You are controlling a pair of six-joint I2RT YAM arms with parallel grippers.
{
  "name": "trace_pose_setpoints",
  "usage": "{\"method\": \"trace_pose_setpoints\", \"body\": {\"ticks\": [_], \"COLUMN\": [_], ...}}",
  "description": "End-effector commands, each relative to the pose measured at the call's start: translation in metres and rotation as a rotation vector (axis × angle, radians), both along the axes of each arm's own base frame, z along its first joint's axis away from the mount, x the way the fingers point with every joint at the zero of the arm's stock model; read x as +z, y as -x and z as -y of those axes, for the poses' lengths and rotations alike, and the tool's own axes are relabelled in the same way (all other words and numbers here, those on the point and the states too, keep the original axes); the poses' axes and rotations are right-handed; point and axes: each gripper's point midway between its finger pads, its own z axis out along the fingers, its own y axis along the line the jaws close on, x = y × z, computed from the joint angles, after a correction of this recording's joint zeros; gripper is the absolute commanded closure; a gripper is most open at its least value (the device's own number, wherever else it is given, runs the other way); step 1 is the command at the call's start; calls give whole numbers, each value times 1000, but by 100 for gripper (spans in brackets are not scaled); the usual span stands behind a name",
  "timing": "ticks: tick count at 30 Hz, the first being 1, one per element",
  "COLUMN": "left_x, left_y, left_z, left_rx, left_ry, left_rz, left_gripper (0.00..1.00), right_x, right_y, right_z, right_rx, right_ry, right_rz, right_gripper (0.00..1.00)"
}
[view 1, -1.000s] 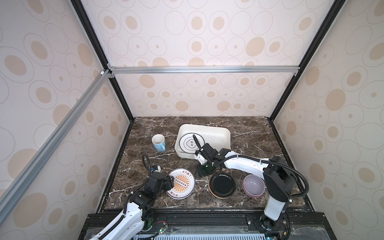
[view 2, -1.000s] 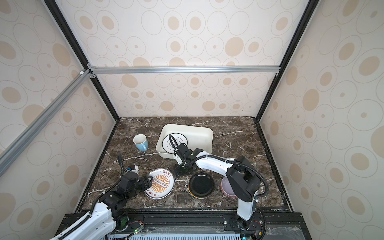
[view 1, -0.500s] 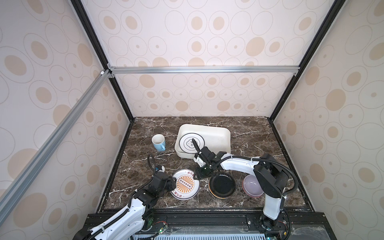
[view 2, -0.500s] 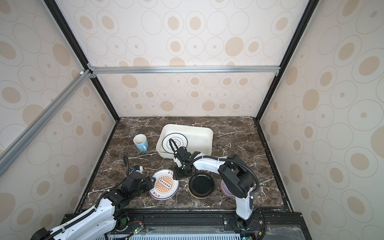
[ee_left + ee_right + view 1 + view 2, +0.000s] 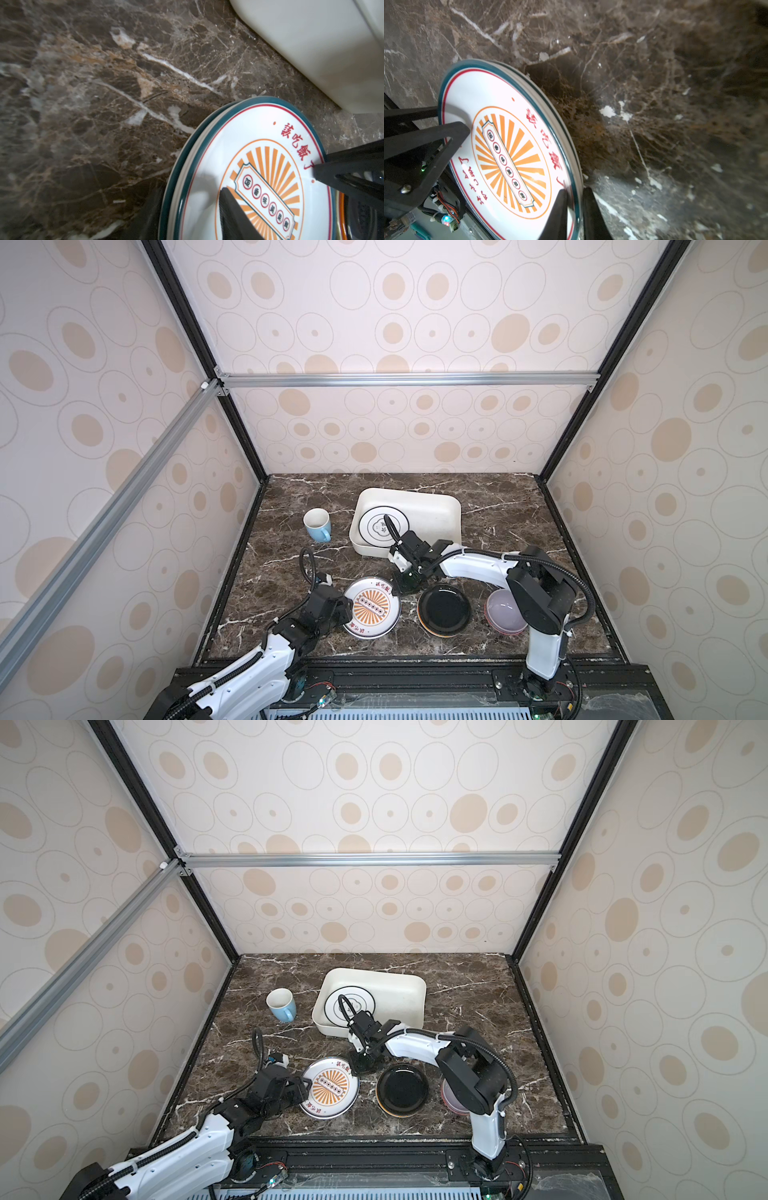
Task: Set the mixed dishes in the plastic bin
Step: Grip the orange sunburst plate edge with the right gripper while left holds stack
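Observation:
The plastic bin (image 5: 415,492) (image 5: 374,971) stands at mid-table with a white black-ringed plate (image 5: 370,526) (image 5: 357,1006) inside. In front of it is a white plate with a teal rim and an orange sunburst (image 5: 372,608) (image 5: 330,1088) (image 5: 259,176) (image 5: 508,155). My right gripper (image 5: 399,591) (image 5: 358,1067) (image 5: 574,190) is shut on its far rim, one finger on each side. My left gripper (image 5: 347,608) (image 5: 305,1088) (image 5: 189,193) is still part open around its left rim, one finger on the face and one under the edge. The plate sits tilted over a dark shadow.
A light-blue mug (image 5: 317,524) (image 5: 281,1004) stands left of the bin. A glossy black plate (image 5: 444,610) (image 5: 401,1088) with an orange edge under it lies right of the sunburst plate. A lilac bowl (image 5: 505,610) (image 5: 449,1100) is beside it, partly behind the right arm.
My right gripper came down from beside the bin and shut on the plate's far rim. The left jaws narrowed on the left rim. The plate shifted slightly to the right.

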Motion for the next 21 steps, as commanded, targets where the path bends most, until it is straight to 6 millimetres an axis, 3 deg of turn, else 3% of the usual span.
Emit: {"method": "trace_pose_setpoints", "body": {"ticks": [1,4,13,21], "left_x": [17,22,42,38], "left_y": [-6,-6,-5,-5], "left_z": [0,-1,-7,5], "left_rx": [6,3,19,-19], "left_ry": [-16,-18,-17,21], "left_rz": [36,44,84,64], "left_gripper": [54,52,50,52], "right_x": [14,17,38,50], "right_y": [-1,0,-3,-9], "right_z": [8,7,1,0], "right_rx": [-1,-2,-2,-3], "right_ry": [33,23,-31,-45], "right_rz": [31,27,52,76], "right_gripper": [92,100,100,100]}}
